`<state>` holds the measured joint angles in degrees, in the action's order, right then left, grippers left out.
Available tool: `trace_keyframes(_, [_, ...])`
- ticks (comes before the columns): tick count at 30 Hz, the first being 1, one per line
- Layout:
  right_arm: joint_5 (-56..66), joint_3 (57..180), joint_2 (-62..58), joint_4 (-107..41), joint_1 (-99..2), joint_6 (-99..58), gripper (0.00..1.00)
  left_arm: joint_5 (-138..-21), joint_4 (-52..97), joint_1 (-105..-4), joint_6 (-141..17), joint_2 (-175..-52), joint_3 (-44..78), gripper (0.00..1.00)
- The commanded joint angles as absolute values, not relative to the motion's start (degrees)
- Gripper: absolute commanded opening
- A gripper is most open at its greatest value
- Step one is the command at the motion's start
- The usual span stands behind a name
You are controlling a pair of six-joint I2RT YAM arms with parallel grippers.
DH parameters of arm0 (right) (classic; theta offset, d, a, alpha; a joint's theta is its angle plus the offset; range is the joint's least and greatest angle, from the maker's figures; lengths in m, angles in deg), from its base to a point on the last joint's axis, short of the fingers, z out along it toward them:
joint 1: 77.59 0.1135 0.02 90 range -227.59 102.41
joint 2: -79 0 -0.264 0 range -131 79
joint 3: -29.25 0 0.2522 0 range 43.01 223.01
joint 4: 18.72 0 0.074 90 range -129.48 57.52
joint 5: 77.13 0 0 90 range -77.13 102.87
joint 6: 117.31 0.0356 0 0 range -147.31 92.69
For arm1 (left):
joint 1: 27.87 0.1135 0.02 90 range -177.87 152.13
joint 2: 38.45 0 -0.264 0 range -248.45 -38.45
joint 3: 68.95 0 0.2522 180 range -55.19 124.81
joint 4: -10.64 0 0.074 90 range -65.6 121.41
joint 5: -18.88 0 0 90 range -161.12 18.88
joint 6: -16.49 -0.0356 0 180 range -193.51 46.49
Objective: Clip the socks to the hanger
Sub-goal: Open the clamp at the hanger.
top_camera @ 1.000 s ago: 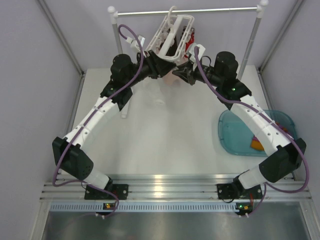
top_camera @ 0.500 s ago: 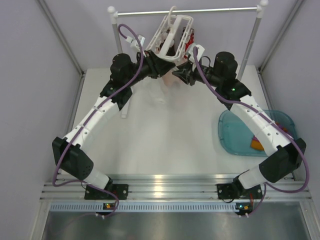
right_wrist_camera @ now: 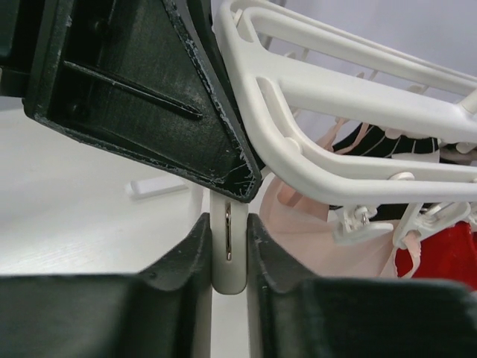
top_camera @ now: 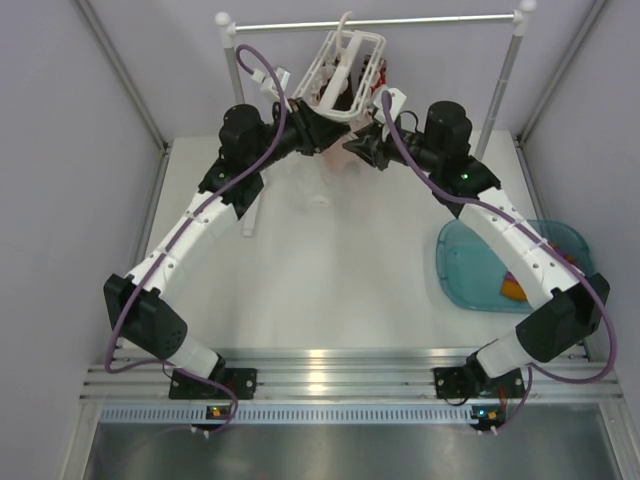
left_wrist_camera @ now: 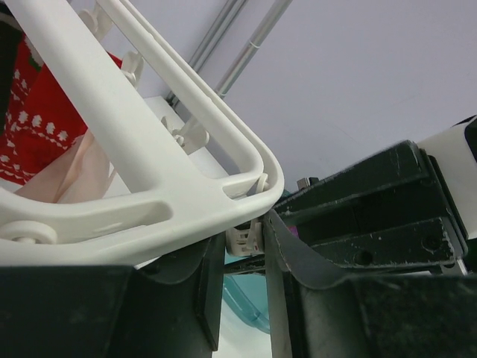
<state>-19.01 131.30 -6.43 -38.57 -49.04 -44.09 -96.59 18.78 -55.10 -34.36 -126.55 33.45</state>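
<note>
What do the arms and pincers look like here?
Both arms have white slotted links, left arm and right arm, with black joints and a purple cable looped along each. The left pincer and right pincer are scuffed black.

Behind the left gripper point(top_camera: 322, 128) and the right gripper point(top_camera: 352, 148) rises a pale lilac-grey back wall point(top_camera: 180, 60), with a silver rail point(top_camera: 430, 19) on two white posts point(top_camera: 505, 85) just before it. Matching side walls point(top_camera: 50, 200) flank both. Nearer than them lies a white table point(top_camera: 330, 290), evenly lit. A teal tray point(top_camera: 465, 265) sits to the right gripper's right, and a ribbed aluminium strip point(top_camera: 330, 372) glints along the table's near edge.
</note>
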Motion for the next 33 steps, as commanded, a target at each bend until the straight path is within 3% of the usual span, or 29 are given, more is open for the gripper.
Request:
trace_keyframes(1, [-20.3, 134.9, -7.0, -37.3, -47.7, -44.4, 0.08, -98.5, 19.2, -55.0, -36.1, -126.6, 36.4, 0.00])
trace_keyframes(3, [-20.5, 134.8, -7.1, -37.0, -47.9, -44.3, 0.00, -98.5, 18.7, -55.1, -36.0, -126.3, 36.2, 0.04])
trace_keyframes(7, [-20.8, 134.6, -7.1, -36.3, -47.8, -43.4, 0.00, -97.7, 17.6, -55.1, -34.8, -126.1, 35.4, 0.39])
trace_keyframes(10, [-20.9, 134.4, -7.1, -35.9, -47.8, -43.0, 0.00, -97.3, 16.6, -55.1, -34.2, -125.9, 34.8, 0.46])
trace_keyframes(33, [-19.7, 133.7, -7.0, -33.6, -47.5, -40.9, 0.00, -97.6, 16.1, -55.2, -29.0, -126.6, 33.4, 0.45])
